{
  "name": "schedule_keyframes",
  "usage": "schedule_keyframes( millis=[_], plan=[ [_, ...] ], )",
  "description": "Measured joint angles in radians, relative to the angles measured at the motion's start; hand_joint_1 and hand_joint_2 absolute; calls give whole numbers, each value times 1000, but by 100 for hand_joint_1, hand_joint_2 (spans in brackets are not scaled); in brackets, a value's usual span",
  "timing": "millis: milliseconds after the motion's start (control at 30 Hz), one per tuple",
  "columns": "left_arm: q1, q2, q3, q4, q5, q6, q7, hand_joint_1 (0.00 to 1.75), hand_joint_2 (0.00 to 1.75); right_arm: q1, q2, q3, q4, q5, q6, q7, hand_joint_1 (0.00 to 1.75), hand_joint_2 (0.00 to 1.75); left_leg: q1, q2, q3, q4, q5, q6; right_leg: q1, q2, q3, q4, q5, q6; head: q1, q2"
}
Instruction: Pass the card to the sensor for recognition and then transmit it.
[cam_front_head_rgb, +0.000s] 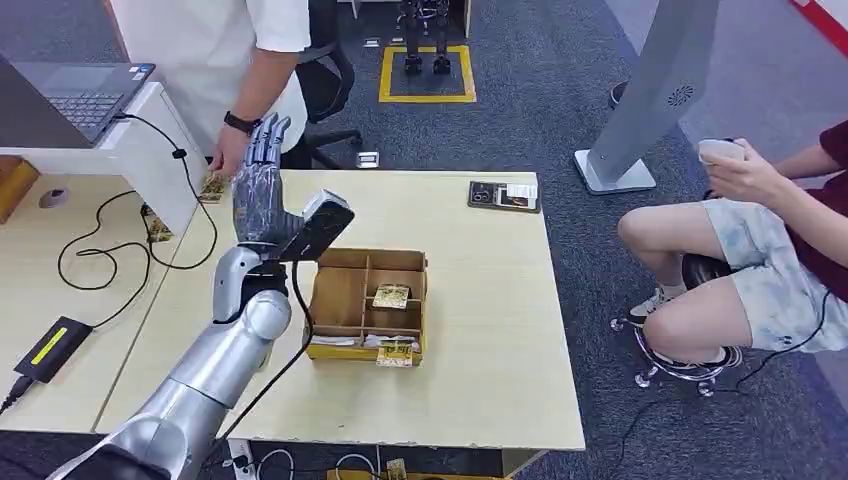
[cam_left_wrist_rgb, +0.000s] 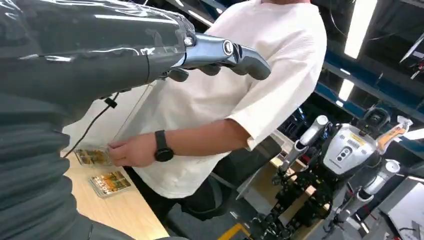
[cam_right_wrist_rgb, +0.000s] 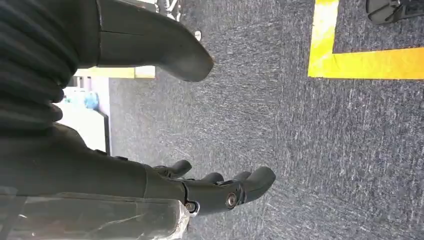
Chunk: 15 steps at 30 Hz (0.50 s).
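At the far left of the pale wooden worktop (cam_front_head_rgb: 480, 330) lie a grey open laptop (cam_front_head_rgb: 75, 95) and a black power brick with a yellow label (cam_front_head_rgb: 45, 348). The silver left arm rises from below and reaches forward, its dark grey left hand (cam_front_head_rgb: 262, 175) raised upright above the worktop, fingers straight and spread apart, holding and touching nothing. Just beyond it a person in a white shirt (cam_front_head_rgb: 225, 50) touches a small printed card (cam_left_wrist_rgb: 92, 156) at the worktop's far edge; a second printed card (cam_left_wrist_rgb: 110, 182) lies just beside it. Right of the hand sits a brown cardboard divider box (cam_front_head_rgb: 368, 300) with cards in its compartments. Further right, a flat black card sensor (cam_front_head_rgb: 503, 195) rests near the far edge. The right hand (cam_right_wrist_rgb: 215, 187) hangs over grey carpet, fingers loosely curled, apart and empty.
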Motion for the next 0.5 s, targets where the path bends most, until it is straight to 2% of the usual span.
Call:
schedule_keyframes(
  millis=[267, 367, 500],
  plan=[
    [2, 23, 38, 1, 119, 0, -71, 0, 175, -25, -10, 7, 6, -12, 2, -20, 0, 175, 0, 0, 0, 0, 1, 1, 0, 0, 0, 0, 0, 0, 0, 0],
    [-8, 32, 54, 19, 166, 2, -103, 0, 175, -61, -14, 19, 7, -13, 14, 4, 0, 175, 0, 0, 0, 0, 1, 1, 0, 1, 0, 0, 1, 0, 0, 0],
    [-22, 39, 64, 38, 179, 3, -115, 0, 175, -92, -17, 31, 10, -14, 16, 12, 0, 175, 0, 0, 0, 0, 1, 1, 0, 0, 0, 0, 1, 0, 0, 0]
  ],
)
